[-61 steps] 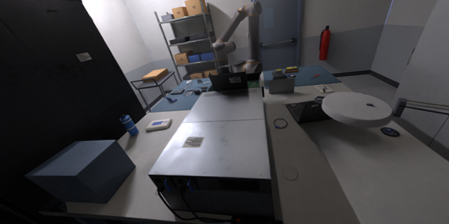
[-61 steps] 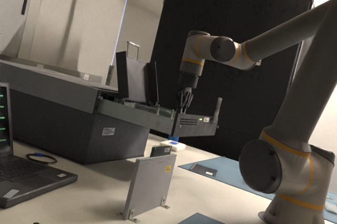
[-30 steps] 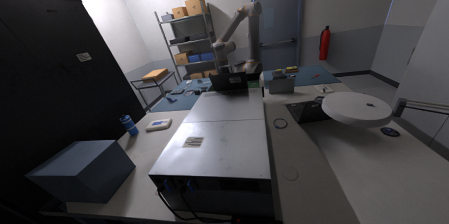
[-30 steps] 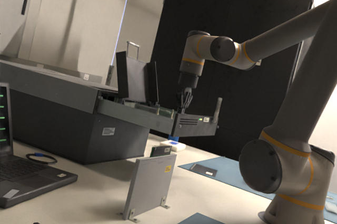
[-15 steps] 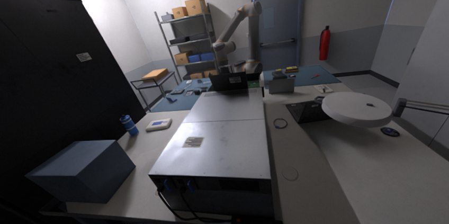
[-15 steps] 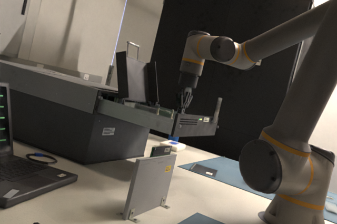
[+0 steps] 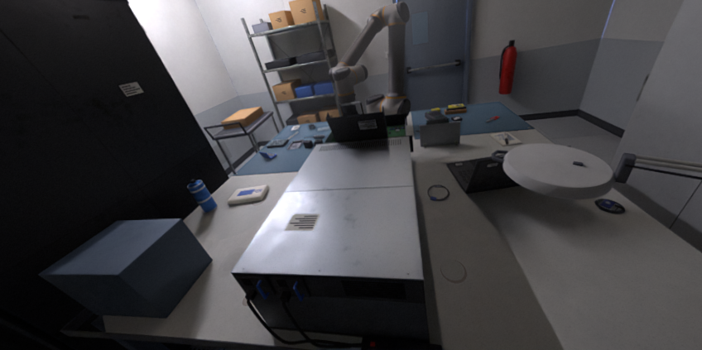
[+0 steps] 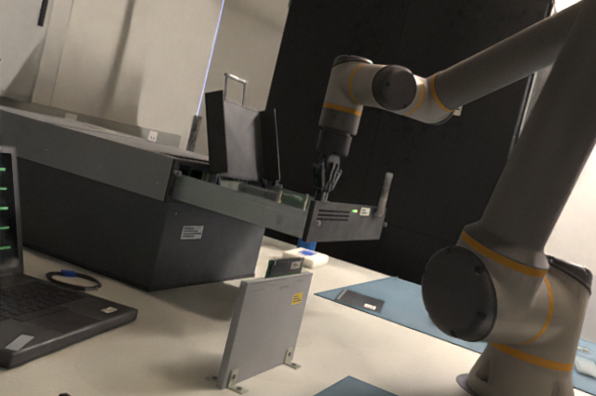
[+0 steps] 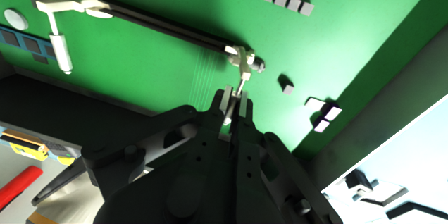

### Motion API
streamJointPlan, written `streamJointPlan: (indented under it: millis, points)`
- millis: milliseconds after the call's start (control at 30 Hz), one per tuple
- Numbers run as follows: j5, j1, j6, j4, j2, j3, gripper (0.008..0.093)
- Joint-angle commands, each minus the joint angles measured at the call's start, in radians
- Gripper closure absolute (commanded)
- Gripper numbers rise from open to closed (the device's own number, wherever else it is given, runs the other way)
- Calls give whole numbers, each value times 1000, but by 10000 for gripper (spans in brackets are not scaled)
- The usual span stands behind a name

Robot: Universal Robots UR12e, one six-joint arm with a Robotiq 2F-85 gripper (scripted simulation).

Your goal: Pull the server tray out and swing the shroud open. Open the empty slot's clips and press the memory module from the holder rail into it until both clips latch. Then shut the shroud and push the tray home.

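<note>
The memory module (image 8: 284, 266) is mostly hidden behind the grey holder rail (image 8: 265, 329) on the bench; only its dark top edge shows. The server tray (image 8: 284, 208) is pulled out of the chassis (image 7: 345, 218). The shroud (image 8: 240, 139) stands swung up. On the green board lies the empty black slot (image 9: 165, 26). Its far white clip (image 9: 60, 51) is swung outward. The near white clip (image 9: 241, 72) is held at its lever end by my closed gripper (image 9: 232, 106), which hangs over the tray's front end (image 8: 330, 180).
The tray's grey side wall (image 9: 380, 111) rises right beside the gripper. Small chips (image 9: 322, 113) sit on the board near it. The tray's front handle (image 8: 383, 194) stands upright just ahead. A laptop (image 8: 43, 295) and blue mats (image 8: 409, 310) lie on the bench.
</note>
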Motion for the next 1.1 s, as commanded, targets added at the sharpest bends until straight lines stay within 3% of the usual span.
streamJointPlan:
  millis: [0, 1067]
  points:
    - [0, -2, -2, -1, 0, -1, 934]
    - [0, -14, -13, -6, 4, 0, 934]
